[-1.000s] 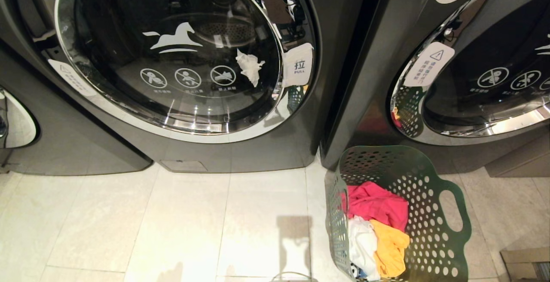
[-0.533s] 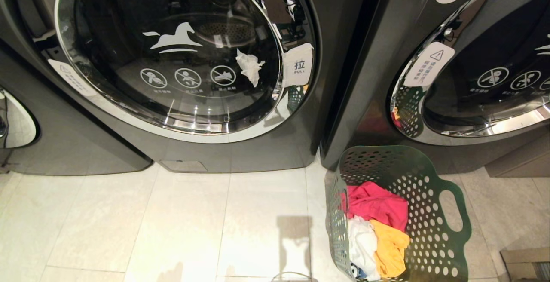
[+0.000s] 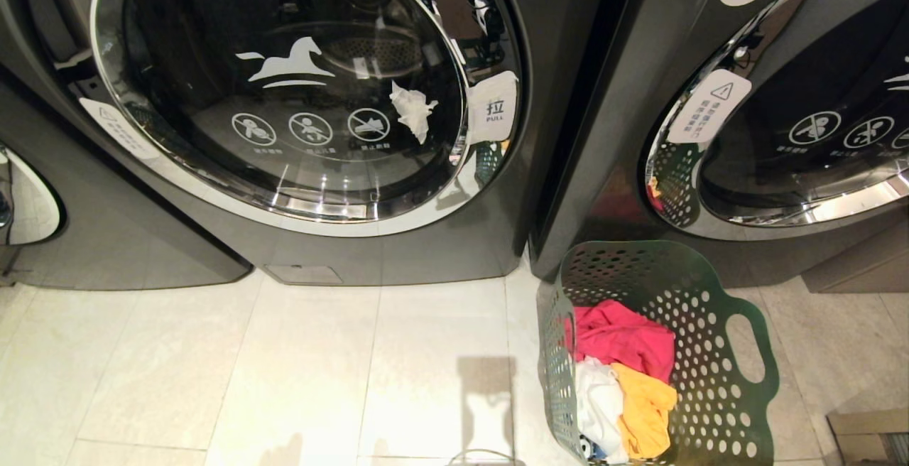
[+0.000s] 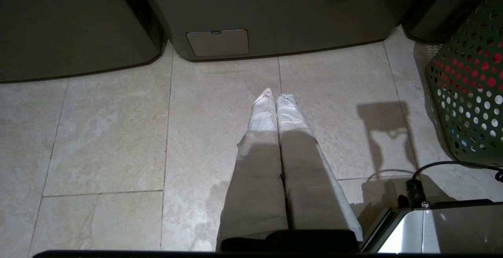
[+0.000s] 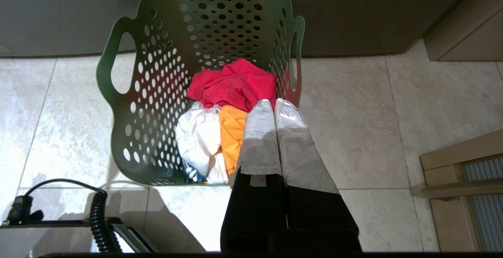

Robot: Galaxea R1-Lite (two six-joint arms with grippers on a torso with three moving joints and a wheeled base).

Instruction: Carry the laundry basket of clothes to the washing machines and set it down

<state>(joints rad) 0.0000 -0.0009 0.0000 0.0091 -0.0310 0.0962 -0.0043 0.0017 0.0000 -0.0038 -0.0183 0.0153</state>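
Change since the earlier frame: nothing has moved; the basket, the machines and the head view's framing are as they were a second ago.
Left gripper: fingers pressed together with nothing between them, tips wrapped in pale cloth-like covers, hanging over bare floor tile in front of the middle machine's base.
Right gripper: fingers likewise clenched and empty, poised above the near rim of the laundry basket, apart from it and from the garments below.
Clothes: a pink-red garment lies toward the machine side of the basket, a white one and a yellow-orange one side by side on the nearer side; all sit low inside.
Laundry basket: dark green, perforated, upright on the floor, its far wall just beside the base of the right machine, near the gap between the middle and right machines; one oval handle shows on its right side in the head view.
Washing machines: three dark grey front-loaders side by side, round chrome-rimmed doors shut, white horse logo on the middle door glass.
Tissue scrap: small, white, on the middle door's glass near its pull label.
Floor: pale stone tiles.
Cable: black, running by the robot's base, near the basket.
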